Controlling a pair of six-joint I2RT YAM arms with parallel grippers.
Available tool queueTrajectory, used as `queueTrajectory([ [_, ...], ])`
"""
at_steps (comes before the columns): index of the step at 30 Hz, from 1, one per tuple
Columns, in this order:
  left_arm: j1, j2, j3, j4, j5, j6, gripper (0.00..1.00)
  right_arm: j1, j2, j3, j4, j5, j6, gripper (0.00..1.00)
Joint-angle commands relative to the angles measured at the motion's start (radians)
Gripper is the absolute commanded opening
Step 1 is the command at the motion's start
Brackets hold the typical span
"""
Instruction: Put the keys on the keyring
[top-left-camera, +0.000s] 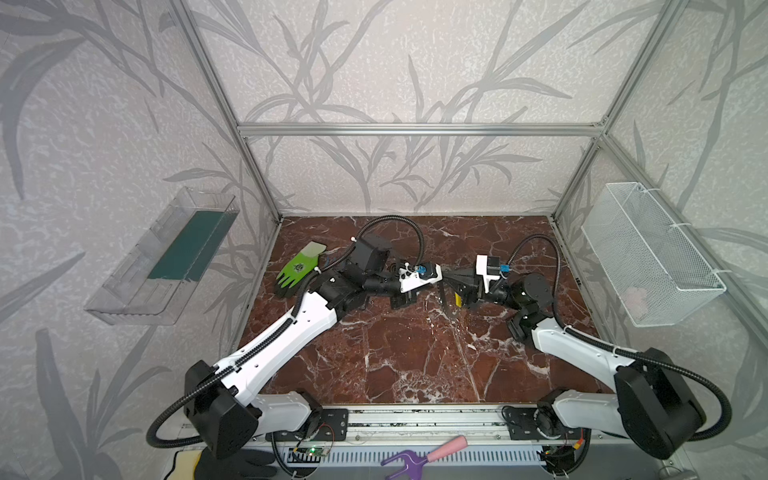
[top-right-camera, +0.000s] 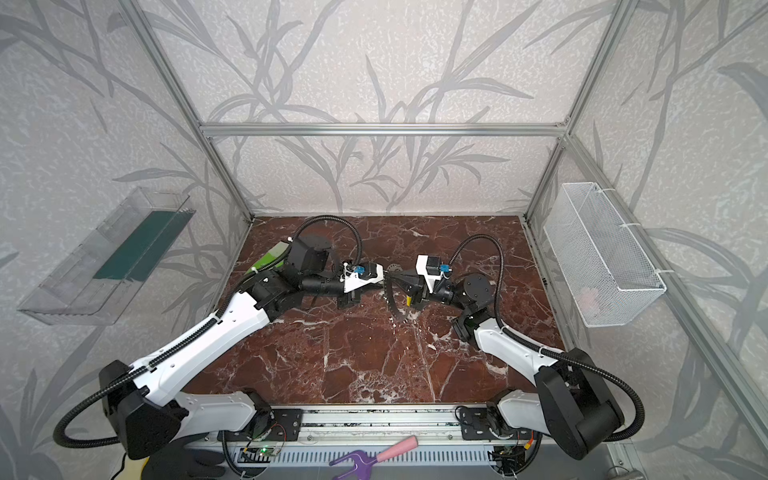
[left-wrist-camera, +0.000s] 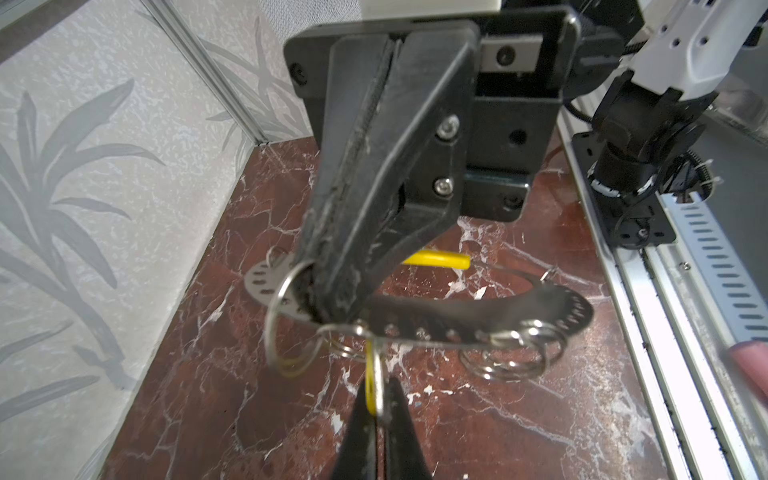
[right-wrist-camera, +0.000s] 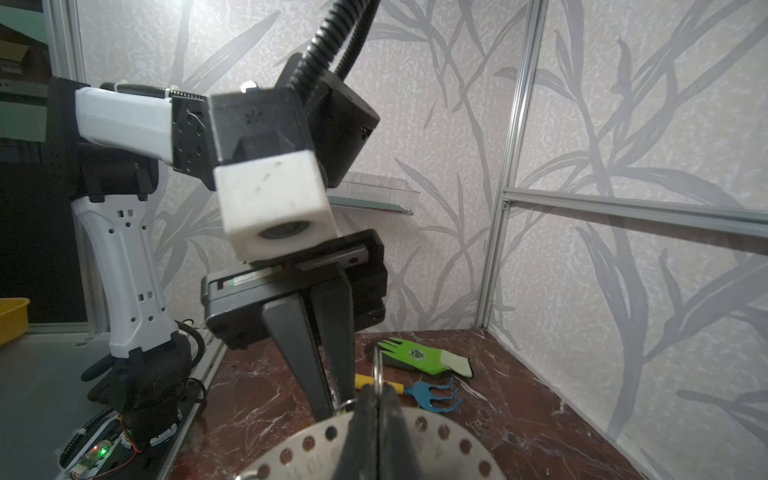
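The table forms the cell's floor, with a wall tray on the left wall and a wire basket on the right wall. Near the table's middle the left gripper and right gripper meet tip to tip above the surface. A perforated disc sits between the right one's fingers and a split ring between the left one's. The keyring shows just under the right gripper. A glove lies at the table's back left, behind the left arm, with a hand rake beside it toward the middle. In front of the table, past the rail, a hand fork lies right of a second glove.
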Motion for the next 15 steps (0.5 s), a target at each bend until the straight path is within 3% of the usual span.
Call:
queueTrajectory([
  [1, -0.009, -0.028, 0.06, -0.113, -0.035, 0.081, 0.0, -0.012, -0.042, -0.004, -0.062, -0.003, -0.054, 0.0],
  [15, -0.009, 0.005, 0.146, -0.25, -0.135, 0.166, 0.0, -0.03, -0.078, -0.024, -0.134, -0.017, -0.088, 0.0],
])
